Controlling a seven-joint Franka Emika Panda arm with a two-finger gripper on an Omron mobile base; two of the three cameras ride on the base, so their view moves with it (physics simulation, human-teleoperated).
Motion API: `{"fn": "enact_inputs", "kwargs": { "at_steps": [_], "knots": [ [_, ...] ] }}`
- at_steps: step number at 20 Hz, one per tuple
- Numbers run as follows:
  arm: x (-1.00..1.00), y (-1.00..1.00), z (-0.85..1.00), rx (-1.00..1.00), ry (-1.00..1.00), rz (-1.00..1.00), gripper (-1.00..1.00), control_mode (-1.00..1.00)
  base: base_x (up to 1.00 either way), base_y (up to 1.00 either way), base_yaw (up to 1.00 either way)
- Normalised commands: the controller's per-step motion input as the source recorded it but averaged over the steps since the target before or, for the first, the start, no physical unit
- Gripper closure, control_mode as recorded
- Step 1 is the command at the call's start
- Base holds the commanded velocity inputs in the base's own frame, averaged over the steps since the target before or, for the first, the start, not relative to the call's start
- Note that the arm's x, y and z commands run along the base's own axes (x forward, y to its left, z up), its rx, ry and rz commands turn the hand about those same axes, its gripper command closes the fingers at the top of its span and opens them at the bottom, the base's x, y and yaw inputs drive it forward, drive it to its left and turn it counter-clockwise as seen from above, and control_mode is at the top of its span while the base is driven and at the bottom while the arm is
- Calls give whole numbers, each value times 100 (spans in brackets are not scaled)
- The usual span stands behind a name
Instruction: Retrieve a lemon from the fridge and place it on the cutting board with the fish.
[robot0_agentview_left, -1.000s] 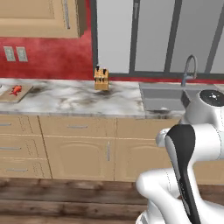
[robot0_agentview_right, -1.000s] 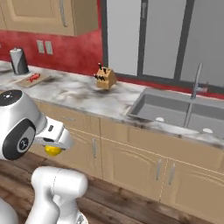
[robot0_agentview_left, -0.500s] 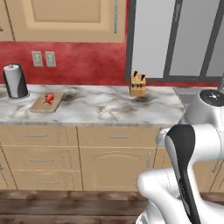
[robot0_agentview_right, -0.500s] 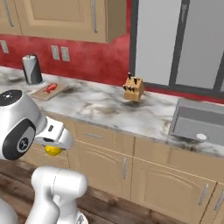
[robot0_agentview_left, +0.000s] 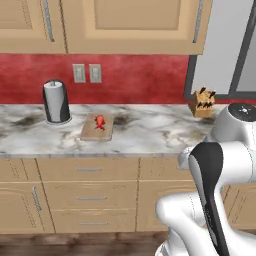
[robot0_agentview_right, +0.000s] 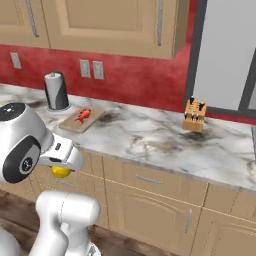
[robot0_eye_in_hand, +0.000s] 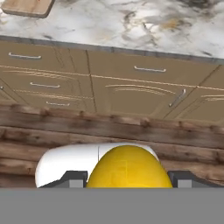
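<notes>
My gripper (robot0_agentview_right: 60, 169) hangs low in front of the cabinet drawers, shut on the bright yellow lemon (robot0_agentview_right: 60, 172). In the hand view the lemon (robot0_eye_in_hand: 129, 168) sits between the two dark fingertips (robot0_eye_in_hand: 72, 178), above the wooden floor. The light-brown cutting board (robot0_agentview_left: 97, 127) lies on the marble counter with the red-orange fish (robot0_agentview_left: 100, 122) on it. From the right base view the board (robot0_agentview_right: 75, 124) and fish (robot0_agentview_right: 82, 116) are left of centre, beyond and above the gripper. A corner of the board (robot0_eye_in_hand: 26, 6) shows at the hand view's top left. The fridge is out of view.
A black paper-towel holder (robot0_agentview_left: 56, 101) stands just left of the board. A wooden knife block (robot0_agentview_left: 202, 102) sits at the counter's right by a grey window panel (robot0_agentview_left: 225, 45). Tan drawers (robot0_agentview_left: 90, 197) run under the counter, and wall cabinets (robot0_agentview_left: 135, 25) hang above.
The whole picture has shifted: the base has driven left along the counter. The sink has left the views and the board has come toward the middle. The lemon stays in the gripper.
</notes>
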Motion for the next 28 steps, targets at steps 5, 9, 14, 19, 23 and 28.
{"fn": "enact_inputs", "kwargs": {
  "at_steps": [5,9,14,19,23,28],
  "knots": [
    [0,0,0,0,0,0,100,100,73,100,-10],
    [0,0,0,0,0,0,100,100,71,98,-12],
    [0,0,0,0,0,0,100,100,56,75,-16],
    [0,0,0,0,0,0,100,100,15,33,-30],
    [0,0,0,0,0,0,100,100,31,33,-31],
    [0,0,0,0,0,0,100,100,57,41,-29]
  ]
}}
